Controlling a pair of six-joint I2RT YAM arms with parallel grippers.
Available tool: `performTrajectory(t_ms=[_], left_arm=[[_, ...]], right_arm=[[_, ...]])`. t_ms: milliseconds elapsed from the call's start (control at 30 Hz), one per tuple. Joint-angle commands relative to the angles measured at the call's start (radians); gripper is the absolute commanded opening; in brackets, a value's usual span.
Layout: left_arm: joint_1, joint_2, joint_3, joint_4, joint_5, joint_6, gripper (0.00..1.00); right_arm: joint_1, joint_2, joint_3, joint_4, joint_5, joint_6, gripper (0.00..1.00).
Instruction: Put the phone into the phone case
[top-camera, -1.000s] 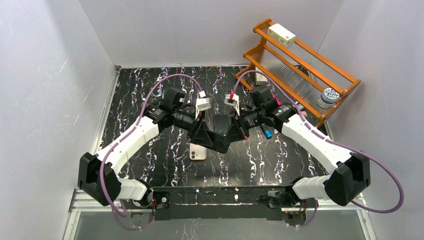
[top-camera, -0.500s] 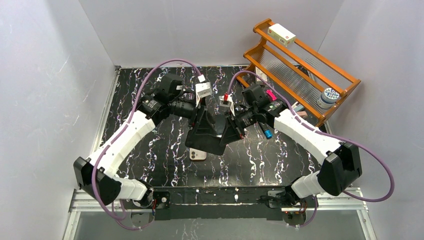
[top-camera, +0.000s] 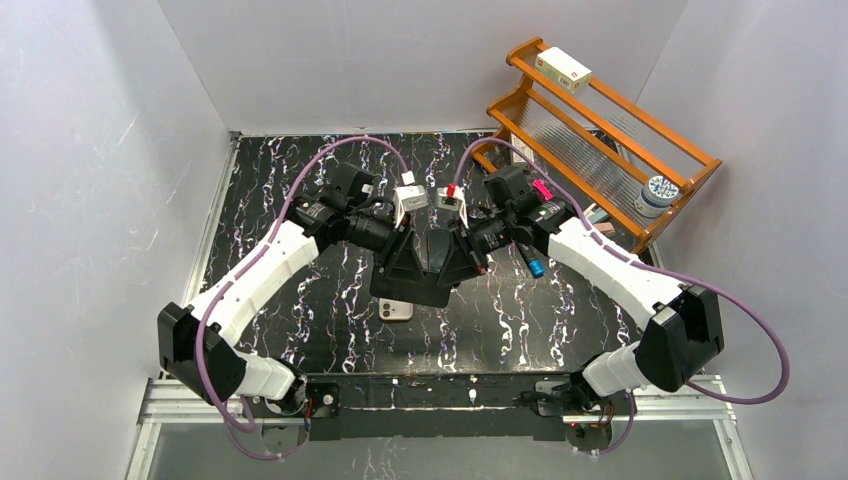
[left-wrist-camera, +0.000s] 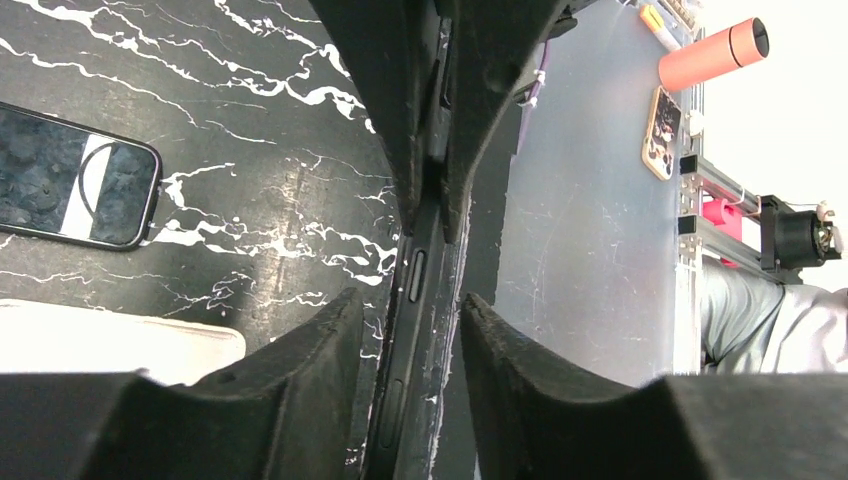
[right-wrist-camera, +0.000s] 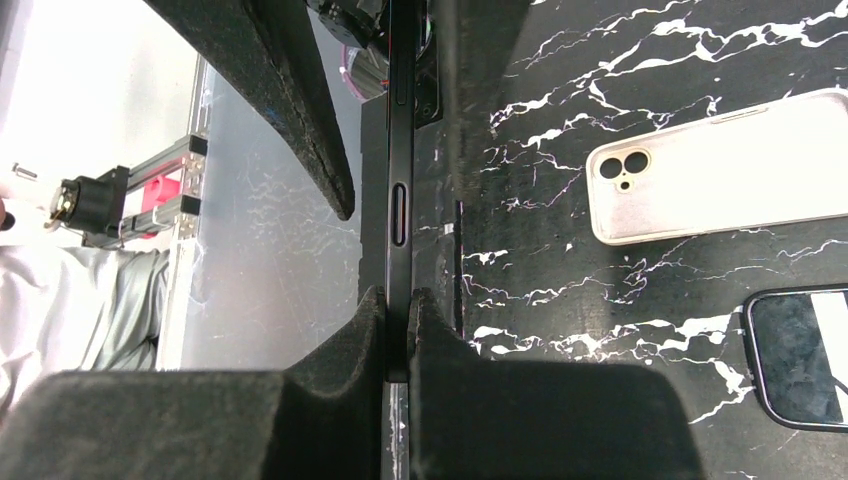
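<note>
A thin black phone case (top-camera: 418, 283) with side buttons is held edge-on above the table, between both grippers. My right gripper (right-wrist-camera: 398, 295) is shut on its edge (right-wrist-camera: 399, 215). My left gripper (left-wrist-camera: 410, 300) straddles the same case (left-wrist-camera: 415, 275) with its fingers slightly apart, a gap showing on the left side. A dark-screened phone (left-wrist-camera: 75, 180) lies face up on the table and also shows in the right wrist view (right-wrist-camera: 800, 360). In the top view the grippers (top-camera: 405, 262) (top-camera: 455, 262) hide much of the case.
A white phone-shaped piece with camera holes (right-wrist-camera: 720, 165) lies on the black marble table (top-camera: 300, 190), below the grippers in the top view (top-camera: 395, 308). A wooden rack (top-camera: 600, 130) with a small box and a jar stands at the back right.
The held case and both grippers have stayed in about the same place. The left wrist moved only a little and stayed beside the right wrist.
</note>
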Motion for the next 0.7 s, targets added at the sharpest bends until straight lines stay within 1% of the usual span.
performTrajectory(t_ms=[0, 100, 167, 233, 300, 333, 367, 433, 500, 567, 600, 633, 667], left_arm=[[-0.004, -0.029, -0.038, -0.057, 0.010, -0.049, 0.32], [-0.004, -0.029, -0.049, -0.059, 0.002, -0.078, 0.24], [-0.004, -0.043, -0.070, -0.041, -0.001, -0.088, 0.19], [-0.004, -0.064, -0.108, 0.016, -0.003, -0.132, 0.15], [-0.004, -0.085, -0.137, 0.079, -0.001, -0.169, 0.08], [-0.004, -0.095, -0.154, 0.114, 0.000, -0.215, 0.05], [-0.004, -0.105, -0.168, 0.156, 0.002, -0.250, 0.01], [-0.002, -0.117, -0.183, 0.220, -0.029, -0.323, 0.00], [-0.001, -0.125, -0.196, 0.266, -0.059, -0.387, 0.00], [0.004, -0.139, -0.222, 0.336, -0.091, -0.478, 0.00], [0.007, -0.150, -0.240, 0.379, -0.105, -0.530, 0.00], [0.008, -0.163, -0.271, 0.432, -0.123, -0.584, 0.00], [0.009, -0.178, -0.294, 0.478, -0.150, -0.641, 0.00]], right_arm=[[-0.045, -0.053, 0.045, 0.148, -0.034, 0.062, 0.01], [-0.075, -0.064, 0.034, 0.210, -0.056, 0.112, 0.01], [-0.077, -0.078, 0.004, 0.284, -0.084, 0.169, 0.01], [-0.077, -0.087, -0.035, 0.369, -0.109, 0.220, 0.01], [-0.077, -0.087, -0.058, 0.406, -0.136, 0.234, 0.01], [-0.078, -0.086, -0.067, 0.420, -0.138, 0.239, 0.01], [-0.079, -0.086, -0.074, 0.428, -0.129, 0.243, 0.01], [-0.093, -0.090, -0.084, 0.446, -0.085, 0.274, 0.02], [-0.130, -0.103, -0.112, 0.517, -0.052, 0.363, 0.12], [-0.182, -0.126, -0.160, 0.634, -0.030, 0.491, 0.14], [-0.216, -0.138, -0.186, 0.693, -0.016, 0.556, 0.18], [-0.238, -0.153, -0.214, 0.762, -0.003, 0.614, 0.25], [-0.258, -0.165, -0.235, 0.792, 0.015, 0.657, 0.35]])
